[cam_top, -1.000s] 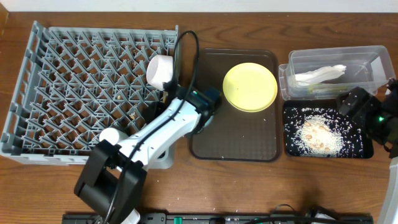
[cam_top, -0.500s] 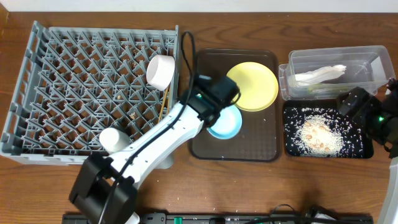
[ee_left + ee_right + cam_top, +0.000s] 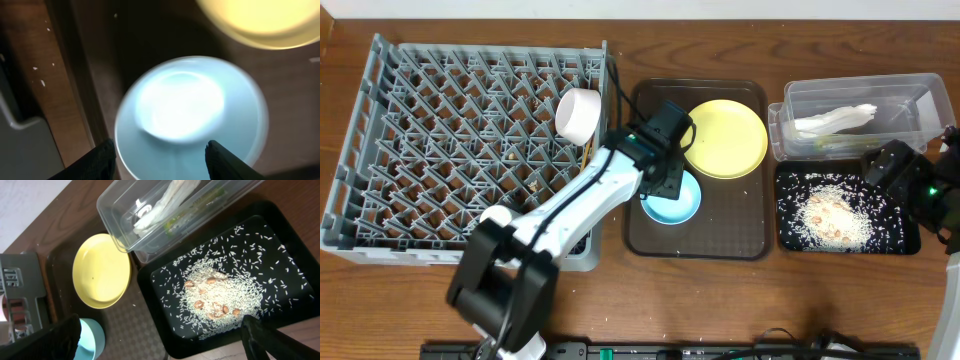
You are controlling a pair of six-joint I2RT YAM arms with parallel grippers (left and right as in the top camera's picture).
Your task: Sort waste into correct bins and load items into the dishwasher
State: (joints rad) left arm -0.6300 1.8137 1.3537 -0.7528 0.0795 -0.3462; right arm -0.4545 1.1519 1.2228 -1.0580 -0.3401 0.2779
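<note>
My left gripper (image 3: 665, 172) (image 3: 162, 162) is open, its fingers spread just above the near rim of the small light blue bowl (image 3: 674, 199) (image 3: 190, 117) on the dark brown serving tray (image 3: 720, 235). The yellow plate (image 3: 725, 138) (image 3: 101, 271) lies on that tray beyond it. A white bowl (image 3: 578, 113) rests on its side in the grey dish rack (image 3: 440, 130). A chopstick (image 3: 585, 155) pokes out by the rack's right edge, mostly hidden by my arm. My right gripper (image 3: 910, 185) (image 3: 165, 340) is open and empty over the black tray (image 3: 790, 235) (image 3: 280, 240) of rice.
The clear tub (image 3: 910, 95) (image 3: 120, 205) at the back right holds the white napkin (image 3: 835, 120) and a green wrapper (image 3: 170, 225). Rice and brown bits (image 3: 215, 295) fill the black tray. Crumbs lie among the rack's pegs. Bare wooden table runs along the front.
My left arm swung right from the rack's edge over the brown tray, carrying the blue bowl, then drew back slightly left above it. The right arm has not moved.
</note>
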